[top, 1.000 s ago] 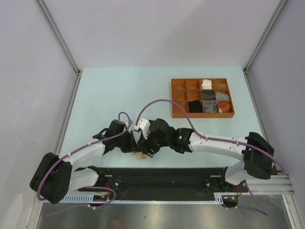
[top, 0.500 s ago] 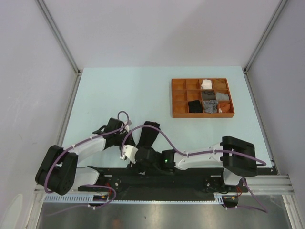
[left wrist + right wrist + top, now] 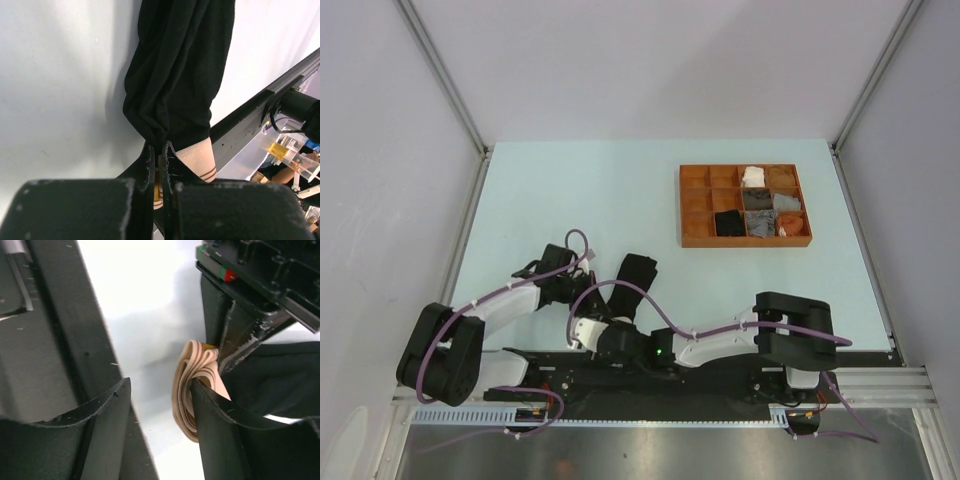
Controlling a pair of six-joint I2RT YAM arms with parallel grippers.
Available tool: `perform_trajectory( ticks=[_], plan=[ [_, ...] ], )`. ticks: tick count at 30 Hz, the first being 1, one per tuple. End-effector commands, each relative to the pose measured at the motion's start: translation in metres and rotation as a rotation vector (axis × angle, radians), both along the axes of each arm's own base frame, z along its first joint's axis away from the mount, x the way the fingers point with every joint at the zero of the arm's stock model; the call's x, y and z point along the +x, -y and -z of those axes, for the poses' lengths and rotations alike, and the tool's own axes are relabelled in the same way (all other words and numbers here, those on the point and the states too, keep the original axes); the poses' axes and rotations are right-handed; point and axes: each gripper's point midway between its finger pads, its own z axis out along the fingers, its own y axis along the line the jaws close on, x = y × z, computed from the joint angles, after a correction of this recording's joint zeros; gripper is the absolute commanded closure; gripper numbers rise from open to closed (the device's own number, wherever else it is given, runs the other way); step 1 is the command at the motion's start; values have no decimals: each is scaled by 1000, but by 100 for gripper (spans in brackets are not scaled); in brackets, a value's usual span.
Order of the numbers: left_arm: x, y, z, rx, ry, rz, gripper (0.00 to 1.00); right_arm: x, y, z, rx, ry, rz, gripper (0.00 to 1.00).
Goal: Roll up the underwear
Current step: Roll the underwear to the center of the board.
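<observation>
Nearest the arm bases: found right gripper (image 3: 159, 390) with jaws standing apart, nothing clamped. Noted folded beige waistband (image 3: 192, 372) lying against 1 of its fingers, partly within the gap. Judged this claw as poised to take a 2nd hold on that end.

Just beyond: found left gripper (image 3: 159, 150) pinched fully closed on 1 black brief (image 3: 175, 75), cloth bunched at the bite just above the waistband. Judged that hold as an anchor, keeping the end gathered and presented to the other claw.

Further out: logged the brief's body trailing away from both claws across the table (image 3: 570, 190), stretched long, not yet rolled.

Farthest, well apart: listed brown tray (image 3: 695, 240), several compartments holding small cloth bundles (image 3: 757, 200), kinds too small to tell.
</observation>
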Motion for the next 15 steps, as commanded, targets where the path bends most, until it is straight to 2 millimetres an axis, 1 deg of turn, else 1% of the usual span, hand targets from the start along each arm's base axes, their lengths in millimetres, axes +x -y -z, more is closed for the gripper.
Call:
perform_trajectory(
  ticks=[1,2,3,4,6,7,9,12,15],
  plan=[
    [2,7,-15,-53,7,46,100,19,5,-6,4,138,71,44],
    [2,6,-15,-48,5,42,100,17,4,-11,15,141,61,44],
    [3,5,-13,-36,6,38,100,12,0,-24,48,128,35,44],
    [2,4,-12,-32,3,38,100,5,-2,-30,59,122,8,43],
    [3,4,-12,-28,0,38,100,-2,-2,-40,74,111,-18,41],
    [3,3,-12,-25,-2,39,100,-3,-2,-49,87,115,-28,40],
    [3,3,-12,-20,2,37,100,-3,2,-51,74,128,-29,40],
    [3,3,-11,-21,-2,37,100,5,6,-51,52,164,-18,39],
    [3,3,-12,-21,0,36,100,11,5,-40,32,151,-26,38]
  ],
)
